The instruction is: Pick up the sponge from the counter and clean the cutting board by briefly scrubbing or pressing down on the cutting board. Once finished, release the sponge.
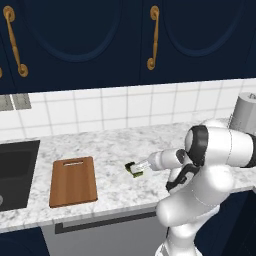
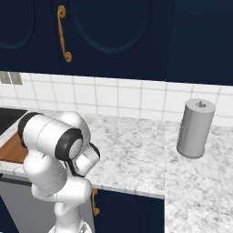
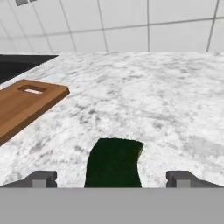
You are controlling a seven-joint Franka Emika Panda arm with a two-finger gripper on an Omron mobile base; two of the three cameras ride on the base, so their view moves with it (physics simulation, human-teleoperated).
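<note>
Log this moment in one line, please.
gripper: open, straddling sponge | sponge: on counter, right of cutting board, off it

Dark blue cupboards (image 1: 100, 40) across top of frame, brass handles (image 1: 153, 37). White tiled wall (image 1: 125, 107) below. Black sink (image 1: 17, 172) at left edge. Grey paper-towel roll (image 2: 195, 128) upright, right of frame.

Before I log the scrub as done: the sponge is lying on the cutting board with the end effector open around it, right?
Not quite. The sponge lies on the counter, apart from the cutting board, which is off to its side. The left base view shows the gap; the hand view shows the end effector open, fingers either side of the sponge.
</note>
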